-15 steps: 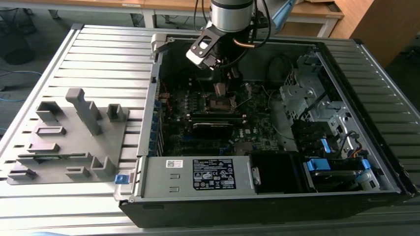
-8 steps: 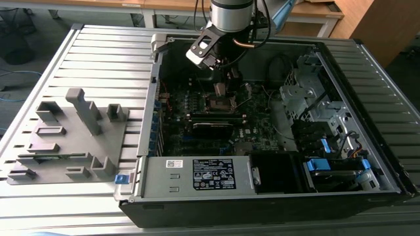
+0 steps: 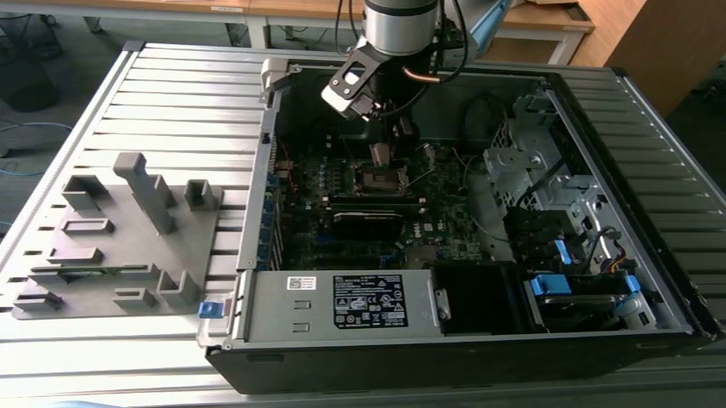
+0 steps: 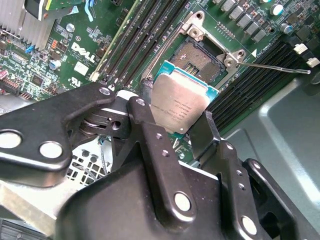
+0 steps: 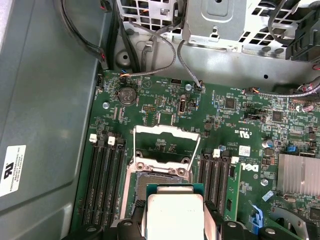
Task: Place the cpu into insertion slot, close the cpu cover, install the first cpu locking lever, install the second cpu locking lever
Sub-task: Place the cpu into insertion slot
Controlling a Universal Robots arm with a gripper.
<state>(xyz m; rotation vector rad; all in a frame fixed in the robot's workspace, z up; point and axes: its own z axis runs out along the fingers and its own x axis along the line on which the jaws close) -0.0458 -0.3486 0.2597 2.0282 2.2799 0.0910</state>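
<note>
The cpu is clamped by opposite edges between the jaws, presumably to spare its contacts, and is held just short of the insertion slot, whose cpu cover is hinged back to leave it exposed.

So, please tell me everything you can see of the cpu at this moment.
The cpu is a flat square chip with a dull silver metal face, faint print on it, and a thin teal-green border around that face. The gripper holds it by two opposite sides, with the metal face toward both wrist views. It hangs beside the open insertion slot and is not yet seated; the socket bed lies bare.
</note>
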